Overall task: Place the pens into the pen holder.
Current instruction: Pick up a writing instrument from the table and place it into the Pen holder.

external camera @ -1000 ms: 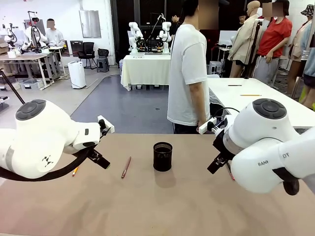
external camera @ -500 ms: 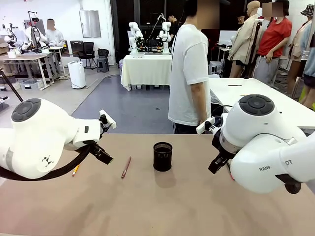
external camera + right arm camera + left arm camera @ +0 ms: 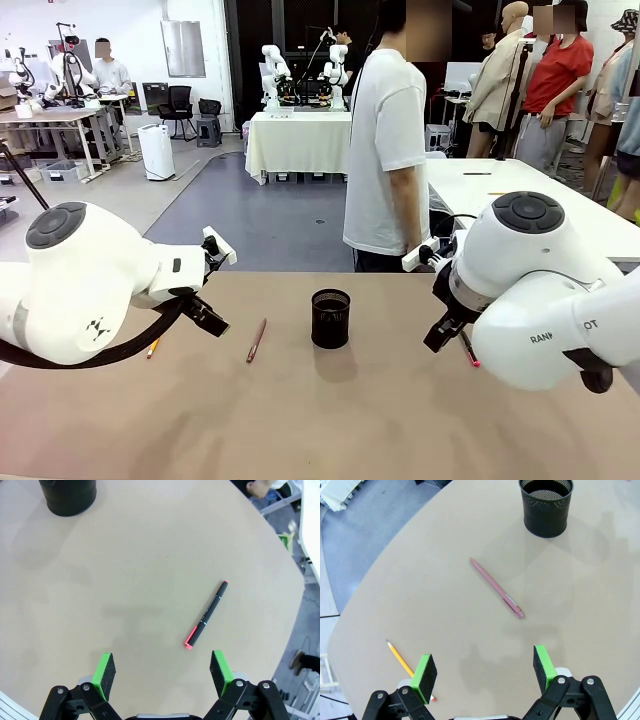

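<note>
In the front view, the black mesh pen holder (image 3: pixel 331 318) stands upright near the middle of the brown tabletop (image 3: pixel 330 420). No pen is seen in it. The reddish-brown pen (image 3: pixel 257 340) lies flat at the holder's 9 o'clock, near it but apart. The yellow-orange pencil (image 3: pixel 153 348) lies farther out the same way, partly hidden by the left arm (image 3: pixel 90 280). At the holder's 3 o'clock, well apart, the black pen (image 3: pixel 468 348) with its red end peeks out beside the right arm (image 3: pixel 540 300). A person in a white T-shirt (image 3: pixel 385 150) stands at the far edge.

In the left wrist view, the left tool (image 3: pixel 485 667) is spread wide with nothing between its green pads. The reddish-brown pen lies at its 12 o'clock, slanting from 10 to 4. The pencil lies just beside the 9 o'clock pad, its lower part partly hidden behind it. The pen holder stands at 1 o'clock, well off.

In the right wrist view, the right tool (image 3: pixel 162 667) is also spread wide and grips nothing. The black pen lies flat at its 1 o'clock, near it. The pen holder stands at 11 o'clock, cut by the top edge.
</note>
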Available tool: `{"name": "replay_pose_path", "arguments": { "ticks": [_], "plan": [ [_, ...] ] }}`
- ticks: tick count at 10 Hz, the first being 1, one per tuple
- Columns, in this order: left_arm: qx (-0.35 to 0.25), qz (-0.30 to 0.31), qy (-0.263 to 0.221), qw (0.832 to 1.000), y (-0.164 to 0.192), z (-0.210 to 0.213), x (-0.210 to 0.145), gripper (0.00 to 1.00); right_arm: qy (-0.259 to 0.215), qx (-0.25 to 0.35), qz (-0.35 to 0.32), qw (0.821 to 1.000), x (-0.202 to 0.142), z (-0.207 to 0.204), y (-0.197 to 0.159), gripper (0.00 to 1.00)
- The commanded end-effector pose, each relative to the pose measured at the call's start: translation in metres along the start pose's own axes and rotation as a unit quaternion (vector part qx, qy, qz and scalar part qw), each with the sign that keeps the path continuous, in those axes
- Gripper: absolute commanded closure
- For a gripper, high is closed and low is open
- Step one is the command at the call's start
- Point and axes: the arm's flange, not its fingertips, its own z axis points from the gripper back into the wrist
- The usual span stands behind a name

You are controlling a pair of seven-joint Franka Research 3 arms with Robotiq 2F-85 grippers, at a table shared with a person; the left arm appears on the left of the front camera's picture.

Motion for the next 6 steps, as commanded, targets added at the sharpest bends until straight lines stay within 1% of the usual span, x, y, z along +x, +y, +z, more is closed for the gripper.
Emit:
{"name": "replay_pose_path", "arguments": {
  "ticks": [1, 2, 3, 4, 5, 6],
  "plan": [
    [0.001, 0.006, 0.003, 1.000, 0.000, 0.003, 0.002, 0.00, -0.009, -0.007, 0.014, 1.000, -0.002, -0.001, -0.001, 0.00],
    [0.001, 0.006, 0.003, 1.000, 0.000, 0.003, 0.002, 0.00, -0.009, -0.007, 0.014, 1.000, -0.002, -0.001, -0.001, 0.00],
    [0.000, 0.000, 0.000, 1.000, 0.000, 0.000, 0.000, 0.00, 0.000, 0.000, 0.000, 1.000, 0.000, 0.000, 0.000, 0.00],
    [-0.042, -0.003, 0.026, 0.999, 0.001, -0.002, 0.001, 0.00, -0.025, 0.042, 0.010, 0.999, 0.004, 0.002, 0.000, 0.00],
    [-0.074, -0.011, 0.054, 0.996, 0.002, -0.001, 0.001, 0.00, -0.041, 0.084, 0.005, 0.996, 0.007, 0.003, 0.001, 0.00],
    [-0.097, -0.018, 0.064, 0.993, 0.003, 0.002, 0.001, 0.00, -0.057, 0.115, 0.006, 0.992, 0.010, 0.006, -0.001, 0.00]
  ]
}}
